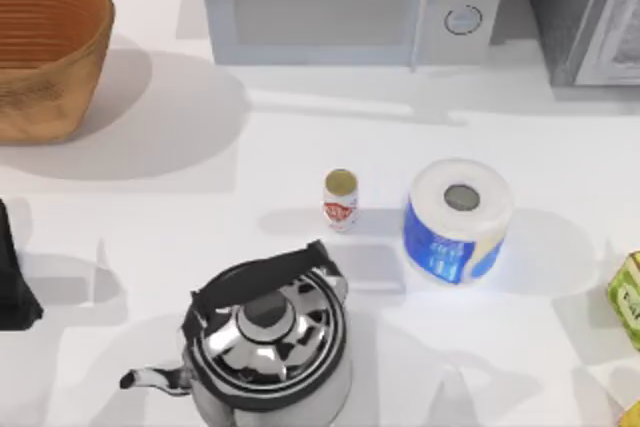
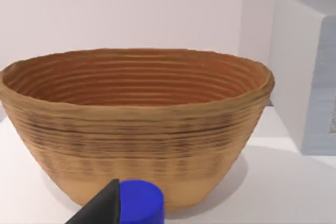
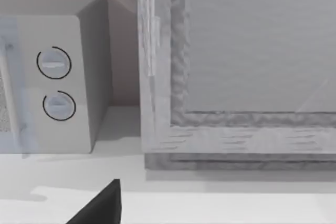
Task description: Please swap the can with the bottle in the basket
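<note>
can (image 1: 340, 199) with red-and-white label, writing unreadable, blue-printed paper roll (image 1: 457, 219) beside

The left arm (image 1: 12, 277) is a matte black block with angular edges at the top view's left edge. Each wrist view's lower left shows one black, wedge-shaped finger (image 2: 100, 207), plain and unmarked (image 3: 100, 205).

A white microwave (image 3: 58, 77) with two round knobs (image 3: 54, 62) stands on the white bench (image 3: 210, 203). Just beside it is a big grey box (image 3: 247, 66). One dark finger (image 3: 102, 205) of the right tool pokes in.
</note>
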